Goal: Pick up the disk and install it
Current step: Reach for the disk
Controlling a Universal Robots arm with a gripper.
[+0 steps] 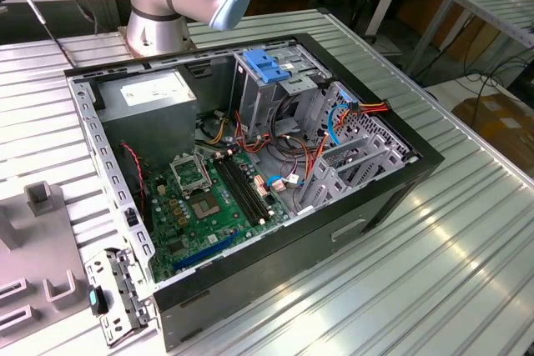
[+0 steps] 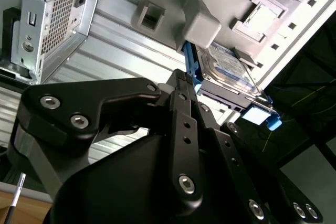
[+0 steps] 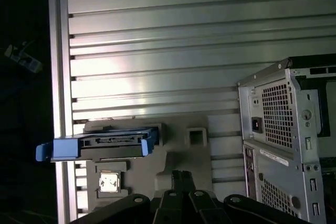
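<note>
The disk [image 3: 100,146] is a flat drive with blue side rails, standing on edge in a grey holder block [image 3: 194,137] on the ribbed metal table. In the second wrist view the disk [image 2: 228,64] shows its blue-and-white label, with the grey holder [image 2: 202,22] beside it. My gripper [image 3: 181,174] hangs off to one side of the disk, apart from it, with its black fingers drawn together on nothing. In the second wrist view the gripper [image 2: 184,74] tip lies close to the disk's blue rail.
The open computer case [image 1: 250,164] lies on the table, with a drive cage holding a bare blue bracket [image 1: 265,66] and a grey power supply [image 1: 154,93]. The case's rear panel [image 3: 283,129] stands close to the holder. The table edge [image 3: 58,77] runs just past the disk.
</note>
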